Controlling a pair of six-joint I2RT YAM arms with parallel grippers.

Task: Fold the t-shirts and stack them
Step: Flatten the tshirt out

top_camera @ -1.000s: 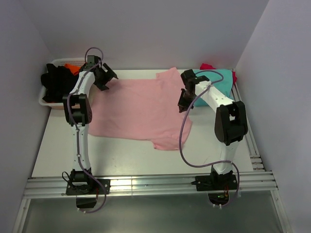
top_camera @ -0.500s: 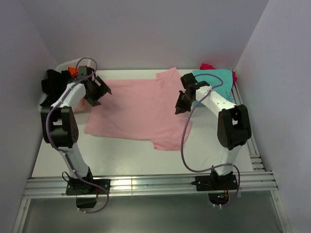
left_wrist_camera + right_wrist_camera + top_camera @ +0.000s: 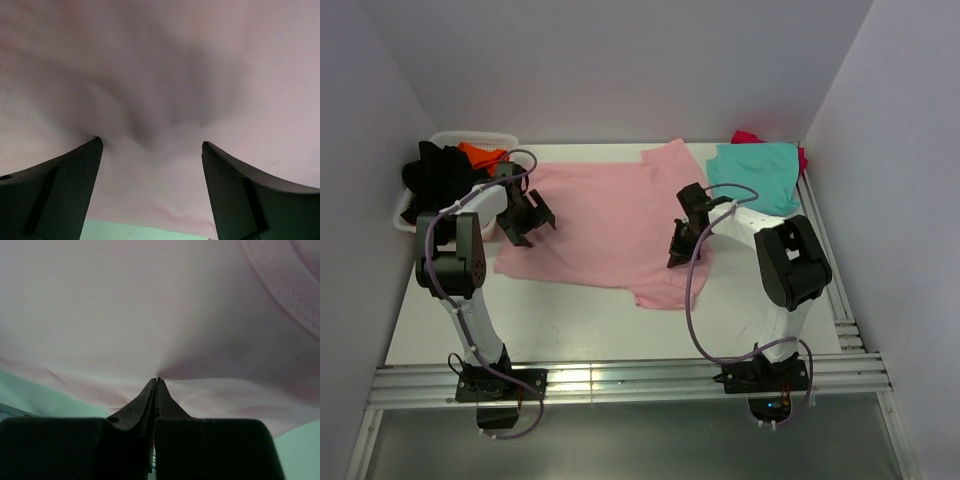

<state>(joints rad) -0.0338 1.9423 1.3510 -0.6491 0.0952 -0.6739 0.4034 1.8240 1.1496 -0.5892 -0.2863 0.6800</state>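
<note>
White desk (image 3: 570, 320) holds the light pink t-shirt (image 3: 610, 225) spread flat, unfolded. Left end effector (image 3: 525, 224) gapes over it, empty; right end effector (image 3: 676, 254), closed, is over it too, also empty. Teal t-shirt (image 3: 757, 170) already folded.

- Overhead, I see bright, even light and faint shadows on the table (image 3: 570, 320).
- My left wrist view is blurred, with a dark shadow on the light pink t-shirt (image 3: 160, 75).
- My right wrist view shows the weave sharply.
</note>
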